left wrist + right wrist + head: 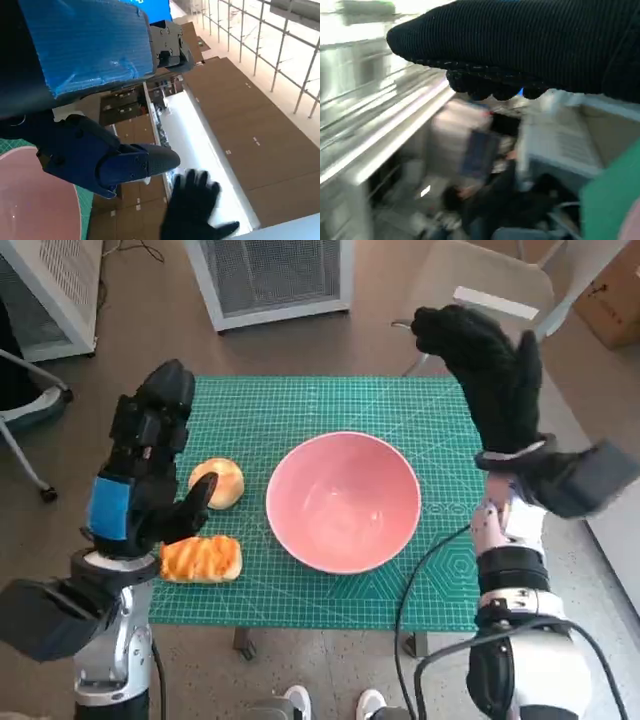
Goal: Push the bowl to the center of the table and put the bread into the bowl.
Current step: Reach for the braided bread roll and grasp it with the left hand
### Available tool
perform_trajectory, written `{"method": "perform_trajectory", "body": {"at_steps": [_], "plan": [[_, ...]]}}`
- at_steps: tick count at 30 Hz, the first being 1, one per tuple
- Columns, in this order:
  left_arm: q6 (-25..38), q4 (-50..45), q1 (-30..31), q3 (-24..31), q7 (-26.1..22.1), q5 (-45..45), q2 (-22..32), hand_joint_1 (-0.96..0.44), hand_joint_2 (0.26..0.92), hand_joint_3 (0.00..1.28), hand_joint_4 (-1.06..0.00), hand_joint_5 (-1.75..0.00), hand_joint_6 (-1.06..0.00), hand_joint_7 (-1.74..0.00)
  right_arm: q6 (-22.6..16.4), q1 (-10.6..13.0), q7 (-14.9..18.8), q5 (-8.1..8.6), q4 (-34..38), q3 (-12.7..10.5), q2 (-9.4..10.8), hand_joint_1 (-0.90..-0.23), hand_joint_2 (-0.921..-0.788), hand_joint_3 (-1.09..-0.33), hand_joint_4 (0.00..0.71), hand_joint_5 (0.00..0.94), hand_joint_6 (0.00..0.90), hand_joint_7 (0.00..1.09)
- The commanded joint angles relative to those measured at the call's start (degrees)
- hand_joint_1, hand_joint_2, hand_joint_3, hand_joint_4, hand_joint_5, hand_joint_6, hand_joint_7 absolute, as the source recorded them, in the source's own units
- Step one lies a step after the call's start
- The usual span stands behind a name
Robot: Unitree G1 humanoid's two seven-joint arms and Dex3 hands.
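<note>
- The pink bowl [343, 502] sat empty near the green mat's [300, 405] middle.
- 2 breads [201, 559] lay left of it.
- Left hand [150, 465] and right hand [490, 375] were raised, fingers apart, holding nothing.

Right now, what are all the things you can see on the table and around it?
Round pink bowl: one, pink, about mid-table on the mat, empty.
Round golden bread bun: one, pale golden, left of the bowl.
Long glazed bread loaf: one, orange-brown, near the table's front left corner.
Green cutting mat: one, green, covering the table.
White metal cabinets: two, white, on the floor beyond the table.
Left robot hand: one, black with blue tape, above the breads, holding nothing.
Right robot hand: one, black glove, raised at the far right corner, fingers spread.
</note>
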Motion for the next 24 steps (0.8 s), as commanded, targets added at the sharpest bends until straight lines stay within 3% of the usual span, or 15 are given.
{"method": "perform_trajectory", "body": {"at_steps": [1, 6, 10, 18, 24], "plan": [[-0.1, 0.5, -1.25, 0.1, -0.55, -0.1, 0.76, -0.51, 0.715, 0.6, 0.0, -0.14, 0.0, -0.51, 1.18, 2.74, 4.27, 3.39, -3.12, 0.33, 0.91, -0.639, -0.921, -0.748, 0.232, 0.002, 0.07, 0.48], [0.32, -0.72, -0.92, 0.32, -0.86, 0.6, 1.89, -0.51, 0.715, 0.59, 0.0, -0.14, 0.0, -0.51, 2.14, 3.33, 7.94, 6.2, -5.15, 0.43, 1.26, -0.636, -0.921, -0.742, 0.229, 0.0, 0.037, 0.53], [0.62, -1.93, -0.26, 0.42, -1.17, 1.45, 3.16, -0.51, 0.712, 0.59, 0.0, -0.14, 0.0, -0.47, 2.73, 3.4, 9.15, 7.24, -5.52, 0.59, 1.3, -0.636, -0.921, -0.739, 0.227, 0.0, 0.024, 0.54], [6.04, -8.52, 3.45, 1.78, -4.43, 10.4, 13.72, -0.48, 0.689, 0.56, 0.0, -0.02, 0.0, -0.3, 3.05, 3.57, 8.45, 7.04, -5.39, 1.05, 1.38, -0.631, -0.921, -0.74, 0.225, 0.0, 0.011, 0.56], [14.68, -15.66, 7.07, 2.86, -6.83, 17.13, 20.53, -0.4, 0.697, 0.37, 0.0, 0.0, 0.0, -0.27, 3.42, 3.71, 7.55, 6.56, -5.5, 1.59, 1.73, -0.634, -0.921, -0.744, 0.223, 0.0, 0.002, 0.58]]}}
